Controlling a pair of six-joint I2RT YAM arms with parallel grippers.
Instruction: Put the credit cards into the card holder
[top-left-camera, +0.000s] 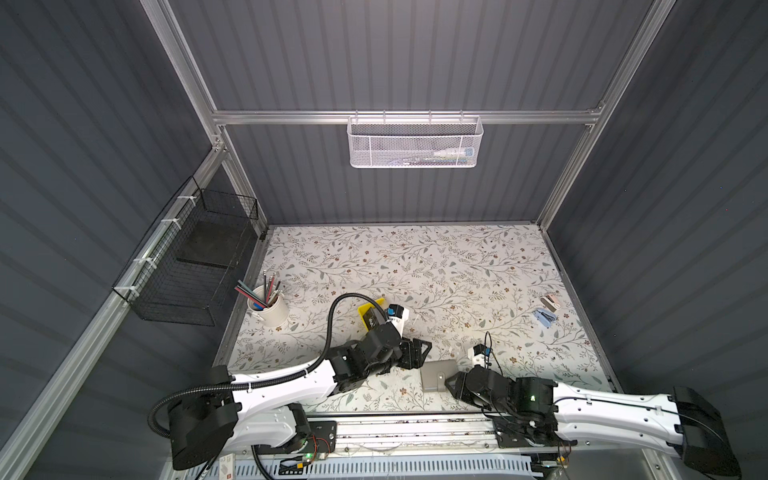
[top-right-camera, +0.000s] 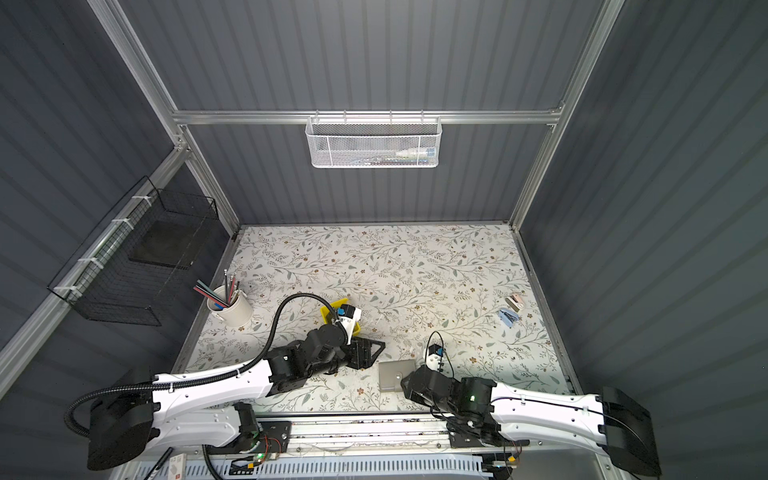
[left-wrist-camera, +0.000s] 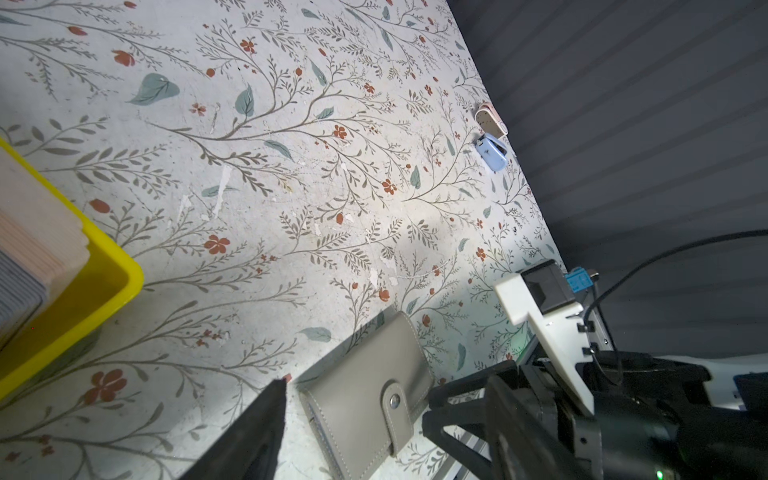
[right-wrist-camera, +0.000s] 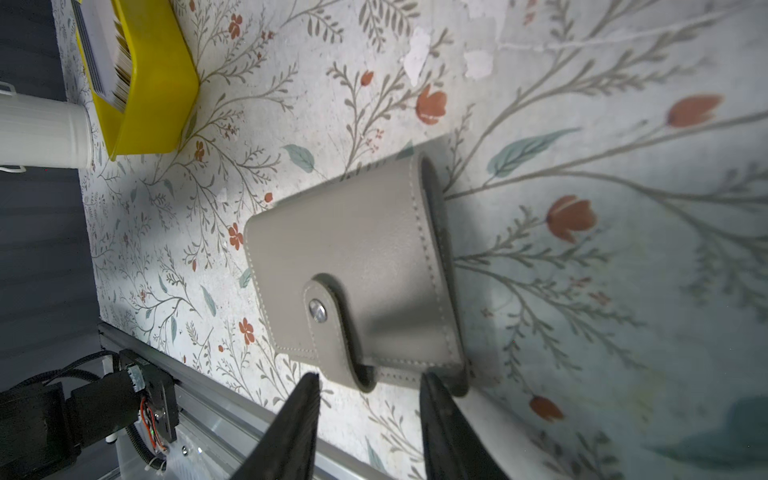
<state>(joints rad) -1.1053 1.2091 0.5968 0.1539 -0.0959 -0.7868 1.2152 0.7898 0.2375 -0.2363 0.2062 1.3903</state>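
1. card holder (right-wrist-camera: 353, 266) lies shut on the worktop (right-wrist-camera: 582, 124), my right jaws apart astride its strap (right-wrist-camera: 332, 328) edge.
2. my left jaws apart, empty, just beside it.
3. credit cards (left-wrist-camera: 41, 224) sit in the yellow tray (left-wrist-camera: 83, 307) beyond it.
4. likely next: unsnap the strap.

card holder (right-wrist-camera: 353, 257): grey, snapped shut, lying flat | credit cards (right-wrist-camera: 102, 48): stacked, in yellow tray (right-wrist-camera: 160, 87)

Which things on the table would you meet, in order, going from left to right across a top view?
pen cup → yellow tray → card holder → small blue item
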